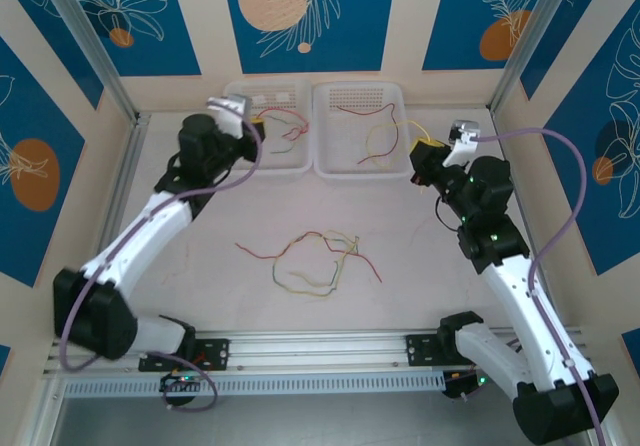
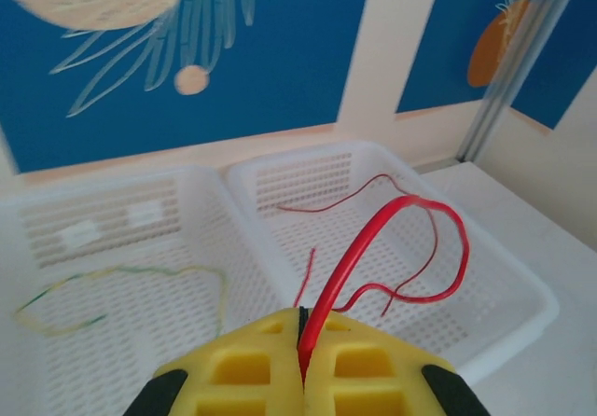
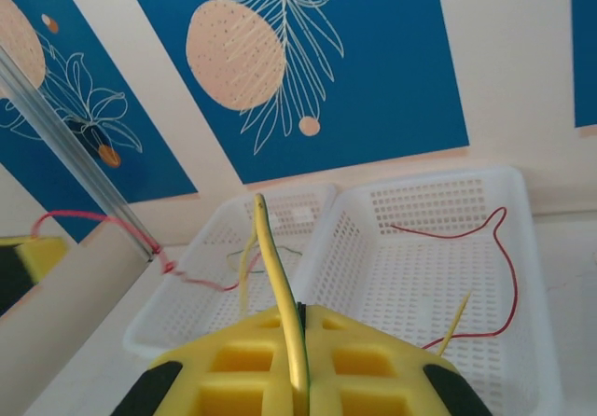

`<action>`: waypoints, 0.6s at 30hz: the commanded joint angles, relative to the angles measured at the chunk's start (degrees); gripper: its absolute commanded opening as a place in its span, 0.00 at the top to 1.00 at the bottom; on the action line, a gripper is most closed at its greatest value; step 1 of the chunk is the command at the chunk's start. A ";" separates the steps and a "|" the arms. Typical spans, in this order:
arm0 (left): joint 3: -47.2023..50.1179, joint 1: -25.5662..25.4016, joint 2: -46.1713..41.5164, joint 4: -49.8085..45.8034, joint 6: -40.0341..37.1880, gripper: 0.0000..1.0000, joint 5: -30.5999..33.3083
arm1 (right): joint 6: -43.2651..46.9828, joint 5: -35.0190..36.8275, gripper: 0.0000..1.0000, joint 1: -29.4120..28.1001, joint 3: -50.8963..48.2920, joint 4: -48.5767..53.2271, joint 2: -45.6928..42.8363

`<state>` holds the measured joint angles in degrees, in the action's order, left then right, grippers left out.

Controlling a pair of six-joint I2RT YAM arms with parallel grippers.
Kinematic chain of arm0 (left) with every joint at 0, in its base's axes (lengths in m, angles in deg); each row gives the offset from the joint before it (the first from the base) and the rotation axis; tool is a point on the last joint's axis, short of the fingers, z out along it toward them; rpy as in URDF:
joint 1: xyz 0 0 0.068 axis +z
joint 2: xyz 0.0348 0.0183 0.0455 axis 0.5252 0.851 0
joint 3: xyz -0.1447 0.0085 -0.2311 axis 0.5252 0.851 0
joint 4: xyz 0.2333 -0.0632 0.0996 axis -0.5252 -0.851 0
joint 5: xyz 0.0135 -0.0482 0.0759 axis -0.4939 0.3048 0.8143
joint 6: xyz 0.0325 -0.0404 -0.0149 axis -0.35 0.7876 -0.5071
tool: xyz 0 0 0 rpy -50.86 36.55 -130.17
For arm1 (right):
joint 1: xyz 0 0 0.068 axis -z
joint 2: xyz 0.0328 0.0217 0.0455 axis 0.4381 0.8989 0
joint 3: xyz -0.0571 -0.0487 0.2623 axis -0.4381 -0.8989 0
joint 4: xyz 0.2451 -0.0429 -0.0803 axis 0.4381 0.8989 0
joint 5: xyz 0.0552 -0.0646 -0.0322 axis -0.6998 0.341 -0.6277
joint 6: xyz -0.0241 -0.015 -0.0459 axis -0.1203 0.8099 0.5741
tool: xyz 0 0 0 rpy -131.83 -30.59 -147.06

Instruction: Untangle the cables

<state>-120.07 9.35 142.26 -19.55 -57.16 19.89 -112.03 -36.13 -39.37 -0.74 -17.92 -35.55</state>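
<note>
Lying tangled mid-table, thin wavy cables point(image 1: 325, 238), red, yellow-green

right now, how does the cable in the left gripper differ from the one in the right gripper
Colour: the left gripper holds a red cable; the right gripper holds a yellow-green cable.
Shape: the red cable arcs up and curls back down in a loop; the yellow-green cable rises almost straight, then bends over and hangs back down.
Shared: both are thin wires, each pinched in a shut gripper and lifted off the table.
</note>
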 commanded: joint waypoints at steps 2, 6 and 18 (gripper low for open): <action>-12.23 -4.69 11.73 0.14 -2.70 1.00 -1.83 | 0.51 4.32 1.00 -0.31 -1.53 0.20 -3.69; -25.33 -7.69 25.74 -2.02 -5.57 1.00 -0.72 | 1.75 6.42 1.00 -0.32 -2.42 2.32 -7.27; -66.98 -9.69 59.08 -12.94 -10.71 1.00 9.61 | 6.40 9.28 1.00 0.11 -1.19 10.22 -14.29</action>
<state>-180.22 0.26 198.89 -29.84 -64.61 24.63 -107.66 -29.16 -39.37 -2.86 -9.90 -49.08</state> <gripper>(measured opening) 0.050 0.071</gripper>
